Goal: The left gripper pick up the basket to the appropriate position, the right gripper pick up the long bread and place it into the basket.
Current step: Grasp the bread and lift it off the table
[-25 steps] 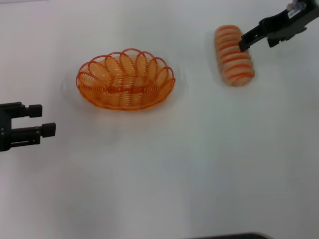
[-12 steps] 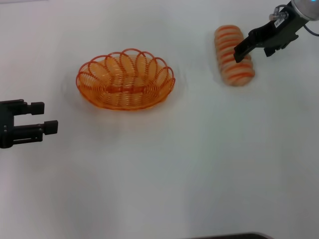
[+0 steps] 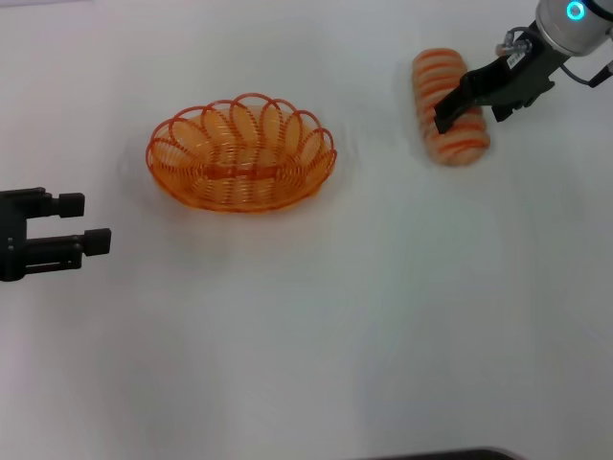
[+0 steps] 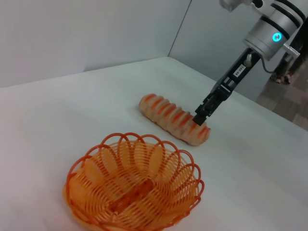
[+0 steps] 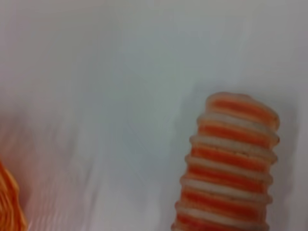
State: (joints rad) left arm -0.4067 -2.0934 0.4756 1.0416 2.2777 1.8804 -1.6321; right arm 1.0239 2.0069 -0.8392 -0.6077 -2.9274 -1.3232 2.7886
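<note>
The orange wire basket (image 3: pixel 170 135) stands empty on the white table, left of centre. Far to its right lies the long bread (image 3: pixel 442 72), striped tan and orange, end pointing away from me. My right gripper (image 3: pixel 446 119), on the arm with the blue light, reaches in from the right, its tip over the near half of the loaf. The left wrist view shows that tip (image 4: pixel 200 117) at the bread (image 4: pixel 166 113), beyond the basket (image 4: pixel 191 169). In the right wrist view the bread (image 5: pixel 230 163) is at the lower right, seen from close up. My left gripper (image 3: pixel 84 222) is open at the left edge, apart from the basket.
A white tabletop (image 3: pixel 316 326) stretches between the basket and the near edge. In the left wrist view the table's far edge (image 4: pixel 250 98) runs behind the right arm, with floor beyond.
My right gripper has moved left and down, from the loaf's right side to over its near half. The left gripper, basket and bread have stayed almost where they were.
</note>
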